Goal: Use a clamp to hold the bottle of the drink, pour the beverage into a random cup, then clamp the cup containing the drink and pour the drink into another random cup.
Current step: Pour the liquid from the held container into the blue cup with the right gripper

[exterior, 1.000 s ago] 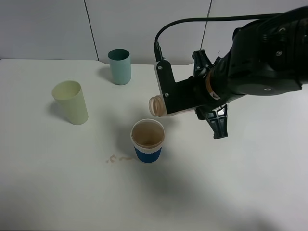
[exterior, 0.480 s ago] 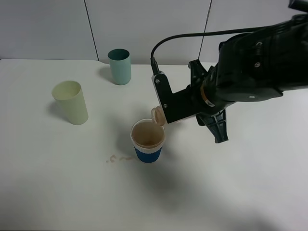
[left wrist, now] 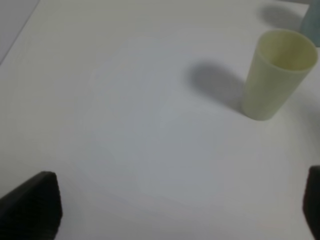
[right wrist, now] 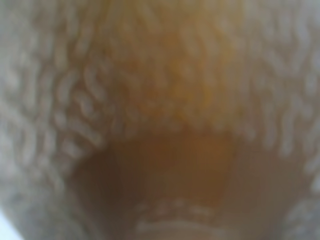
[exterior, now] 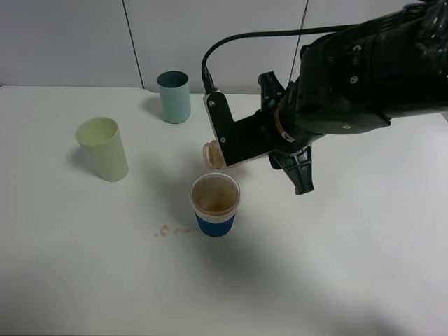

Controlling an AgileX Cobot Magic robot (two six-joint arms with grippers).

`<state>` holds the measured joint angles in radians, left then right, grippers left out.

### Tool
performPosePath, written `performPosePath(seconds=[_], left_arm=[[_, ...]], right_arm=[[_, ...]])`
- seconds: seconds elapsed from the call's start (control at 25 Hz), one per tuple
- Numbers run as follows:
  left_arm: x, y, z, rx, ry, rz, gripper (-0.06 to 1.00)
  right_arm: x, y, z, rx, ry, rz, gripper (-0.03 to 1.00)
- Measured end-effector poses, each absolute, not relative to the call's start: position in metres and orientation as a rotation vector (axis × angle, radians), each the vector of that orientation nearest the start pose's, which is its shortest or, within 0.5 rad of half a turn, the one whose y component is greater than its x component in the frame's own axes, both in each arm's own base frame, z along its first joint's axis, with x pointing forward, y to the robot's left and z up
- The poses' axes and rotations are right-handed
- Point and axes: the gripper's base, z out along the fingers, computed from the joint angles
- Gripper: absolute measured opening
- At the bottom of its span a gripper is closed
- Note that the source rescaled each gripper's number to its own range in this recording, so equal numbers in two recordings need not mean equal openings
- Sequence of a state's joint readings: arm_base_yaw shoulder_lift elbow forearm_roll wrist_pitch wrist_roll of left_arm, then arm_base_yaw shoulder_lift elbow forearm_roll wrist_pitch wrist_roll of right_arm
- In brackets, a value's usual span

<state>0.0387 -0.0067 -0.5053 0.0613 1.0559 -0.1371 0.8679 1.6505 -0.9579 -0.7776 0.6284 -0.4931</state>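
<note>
While the black two-fingered right gripper (exterior: 229, 149) held the small clear plastic bottle (exterior: 211, 154) tight, tipped just above the short blue-sleeved cup (exterior: 215, 222), some brown drink (exterior: 215, 206) sat in that cup, but none had gone into the tall pale green plastic tumbler (exterior: 103, 150) yet.

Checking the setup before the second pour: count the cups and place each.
3. Blue-sleeved cup at centre front; pale yellow-green tumbler at left; teal cup at the back. The right arm may hide more.
</note>
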Motion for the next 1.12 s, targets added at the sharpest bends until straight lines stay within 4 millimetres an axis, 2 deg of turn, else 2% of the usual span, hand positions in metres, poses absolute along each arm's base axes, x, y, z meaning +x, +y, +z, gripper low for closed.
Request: performPosePath(seconds=[0.24, 0.56, 1.12], left_arm=[[-0.007, 0.005, 0.279, -0.181, 2.018, 0.011, 0.9], [-0.007, 0.005, 0.279, -0.181, 2.018, 0.011, 0.9], [-0.007, 0.005, 0.279, -0.181, 2.018, 0.011, 0.9]], right_arm=[[0.235, 0.219, 0.203, -2.212, 1.479, -0.726, 0.02], [0.23, 0.231, 0.188, -2.29, 1.434, -0.739, 0.02], [0.228, 0.239, 0.194, -2.299, 1.407, -0.787, 0.02]])
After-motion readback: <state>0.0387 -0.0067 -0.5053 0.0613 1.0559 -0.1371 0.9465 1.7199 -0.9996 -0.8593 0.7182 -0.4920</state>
